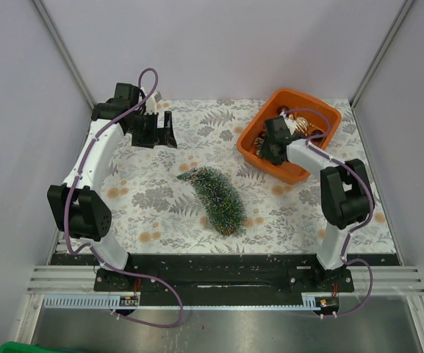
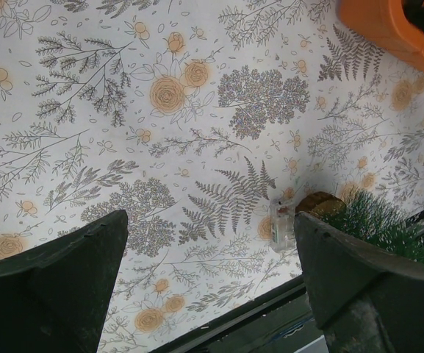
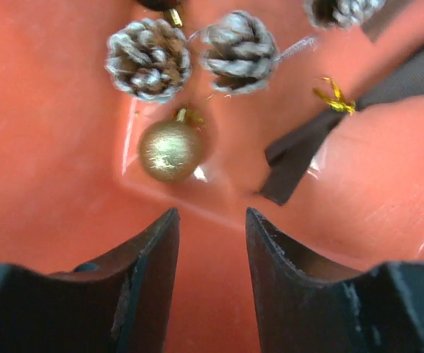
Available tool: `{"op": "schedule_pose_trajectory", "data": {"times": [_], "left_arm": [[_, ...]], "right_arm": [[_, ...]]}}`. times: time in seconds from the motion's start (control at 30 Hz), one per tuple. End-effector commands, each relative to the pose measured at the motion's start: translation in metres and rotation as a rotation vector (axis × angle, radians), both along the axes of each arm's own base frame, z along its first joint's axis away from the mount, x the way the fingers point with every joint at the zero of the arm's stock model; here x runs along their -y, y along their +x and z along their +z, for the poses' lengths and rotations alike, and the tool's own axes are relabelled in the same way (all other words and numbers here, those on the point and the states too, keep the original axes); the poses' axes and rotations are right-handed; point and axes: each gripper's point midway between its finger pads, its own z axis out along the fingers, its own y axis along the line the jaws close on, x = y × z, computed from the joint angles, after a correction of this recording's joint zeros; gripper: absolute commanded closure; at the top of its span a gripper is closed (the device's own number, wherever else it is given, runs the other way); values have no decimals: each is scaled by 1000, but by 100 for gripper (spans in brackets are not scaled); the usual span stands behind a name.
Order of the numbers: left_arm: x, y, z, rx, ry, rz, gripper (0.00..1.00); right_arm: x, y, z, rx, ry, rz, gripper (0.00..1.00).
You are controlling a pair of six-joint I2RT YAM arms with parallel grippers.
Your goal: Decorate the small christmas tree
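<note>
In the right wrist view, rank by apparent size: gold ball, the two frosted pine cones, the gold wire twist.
1. left pine cone and right pine cone: alike, not ranked apart.
2. gold ball, a little smaller.
3. gold wire twist, clearly smallest.

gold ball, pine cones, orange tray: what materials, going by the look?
Gold ball: likely plastic under a glitter coat; grainy sparkle, small gold cap. Pine cones: apparently real woody scales, tips frosted white. Orange tray: moulded plastic, glossy; smooth with soft highlights.
</note>
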Motion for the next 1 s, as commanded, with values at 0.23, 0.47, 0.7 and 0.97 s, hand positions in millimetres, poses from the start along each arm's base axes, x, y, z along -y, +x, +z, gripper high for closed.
{"op": "schedule_pose_trajectory", "data": {"times": [0.23, 0.47, 0.7, 0.97], "left_arm": [[-1, 4, 15, 58, -12, -6, 1], [5, 1, 17, 50, -41, -11, 1], [10, -1, 22, 60, -50, -21, 1], [4, -4, 22, 81, -16, -30, 1]], "right_arm": [[41, -164, -2, -56, 88, -203, 57], [92, -211, 43, 60, 47, -379, 59], [79, -161, 53, 57, -26, -360, 53], [50, -106, 42, -60, 34, -323, 52]]}}
